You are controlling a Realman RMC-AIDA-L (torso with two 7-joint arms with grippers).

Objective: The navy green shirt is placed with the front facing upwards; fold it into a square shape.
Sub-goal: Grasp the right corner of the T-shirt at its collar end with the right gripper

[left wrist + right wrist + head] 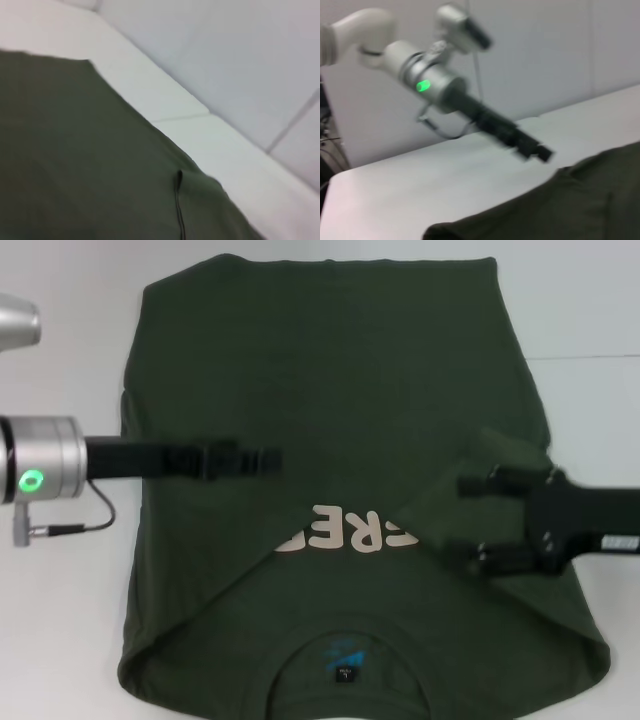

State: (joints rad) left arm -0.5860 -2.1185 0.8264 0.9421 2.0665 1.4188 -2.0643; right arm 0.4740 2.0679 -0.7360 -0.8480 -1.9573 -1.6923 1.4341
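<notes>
The shirt [340, 390] lies flat on the white tabletop [60, 640], collar and label at the near edge, with both sleeves already turned in over the chest so that the two flaps stop short of each other and cover the outer letters of the cream print [345, 532]; only the middle letters show, just beyond the collar. The left pincer [268, 459] reaches in from the robot's left and sits over the left flap, its tip just short of the print. Its fingers are wide open with no cloth between them, and the right wrist view shows the left pincer [540, 151] lifted clear of the cloth, so it appears to hold nothing. The right pincer [468, 520] comes in from the opposite side, over the right flap; its two fingers stand apart, one on the flap's upper crease and one nearer the collar, with no fabric seen gathered between them. Judgement: the side folds are in place and both arms are positioned inboard because each has laid its flap toward the centre line. The remaining step would be to bring the far hem, well beyond both pincers, toward the collar. The left wrist view shows only plain green cloth [75, 165] and bare tabletop beside it.
</notes>
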